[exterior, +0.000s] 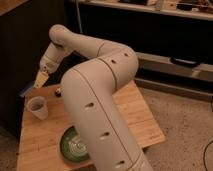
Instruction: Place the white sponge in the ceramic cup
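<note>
Plate (pixel 68 148), green, lies near the front of the wooden table (pixel 136 119), with the cup (pixel 37 107) upright behind it to the left. Gripper (pixel 39 83) hangs above and just beyond the cup, clenched on the sponge (pixel 27 91), which is in the air.

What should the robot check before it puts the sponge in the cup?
1. The gripper, in the air near the cup, shut on the flat white sponge with the bluish layer: ok.
2. Small off-white ceramic cup upright on the wooden table: ok.
3. Cup's mouth uncovered: ok.
4. Sponge straight over the cup: cannot tell.
5. Round green plate apart from the cup: ok.
</note>
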Robot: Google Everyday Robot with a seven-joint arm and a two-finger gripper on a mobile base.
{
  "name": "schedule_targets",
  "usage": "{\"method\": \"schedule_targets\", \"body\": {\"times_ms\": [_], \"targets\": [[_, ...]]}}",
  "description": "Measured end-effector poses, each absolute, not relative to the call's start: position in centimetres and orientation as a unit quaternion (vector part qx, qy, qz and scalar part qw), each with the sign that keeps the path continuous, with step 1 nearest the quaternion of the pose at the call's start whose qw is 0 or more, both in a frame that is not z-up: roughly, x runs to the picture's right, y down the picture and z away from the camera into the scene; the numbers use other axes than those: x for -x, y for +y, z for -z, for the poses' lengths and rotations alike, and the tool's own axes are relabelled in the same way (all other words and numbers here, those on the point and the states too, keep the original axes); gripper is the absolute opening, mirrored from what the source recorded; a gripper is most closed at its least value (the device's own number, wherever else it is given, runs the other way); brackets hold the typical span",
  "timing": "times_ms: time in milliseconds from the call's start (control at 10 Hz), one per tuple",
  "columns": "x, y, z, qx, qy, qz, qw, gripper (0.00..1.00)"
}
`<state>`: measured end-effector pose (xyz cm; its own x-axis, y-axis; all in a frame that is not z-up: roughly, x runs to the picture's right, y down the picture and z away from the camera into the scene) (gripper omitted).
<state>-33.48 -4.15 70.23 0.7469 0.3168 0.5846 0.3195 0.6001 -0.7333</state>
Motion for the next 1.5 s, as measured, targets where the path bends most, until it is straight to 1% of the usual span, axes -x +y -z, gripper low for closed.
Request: {"method": "schedule_targets", "body": {"times_ms": [200,300,600,800,1100,1300,1500], "targets": [[33.5,-4.3,-70.2,0.405,-0.374,0.079,0.83,0.0],[32.7,-4.5,-70.6,0.354,-0.395,0.162,0.832,0.0],[30.1,-4.6,-71.5,0.285,-0.409,0.253,0.829,0.0],[30.3,-3.9,-72.1,0.274,-0.413,0.273,0.825,0.0],[32.5,-1.3,-74.0,0.286,-0.41,0.29,0.816,0.0],[32.7,-0.6,-75.7,0.295,-0.405,0.289,0.816,0.0],[33.4,-0.4,-76.4,0.301,-0.402,0.286,0.816,0.0]]}}
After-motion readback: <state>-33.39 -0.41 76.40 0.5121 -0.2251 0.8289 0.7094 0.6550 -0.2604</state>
